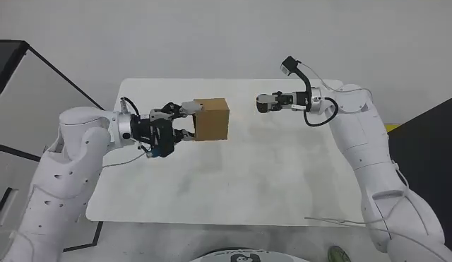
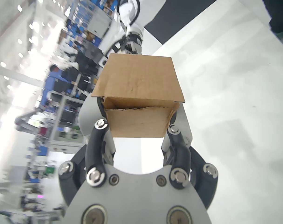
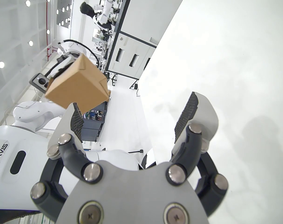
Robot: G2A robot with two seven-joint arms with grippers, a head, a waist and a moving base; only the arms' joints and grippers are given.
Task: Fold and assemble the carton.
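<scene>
**Carton Held Aloft by Left Gripper, One End Unclosed**

The white table (image 1: pixel 282 184) lies beneath both arms. The carton (image 1: pixel 211 118), a brown cardboard box already formed into a cube, is held above the table's left-centre area and does not appear to touch it. The left gripper (image 1: pixel 186 123) has its jaws pressed against two opposite side walls at the end nearest its wrist. At that end a flap (image 2: pixel 136 123) projects outward, unfolded. The right gripper (image 1: pixel 262 104) hangs near the carton's far face, well short of contact, jaws spread and holding nothing.

Handling: the carton is judged light and empty. Its walls are stiff at the creases but dent under pressure. Take hold near the edges, and press flaps along their fold lines
</scene>
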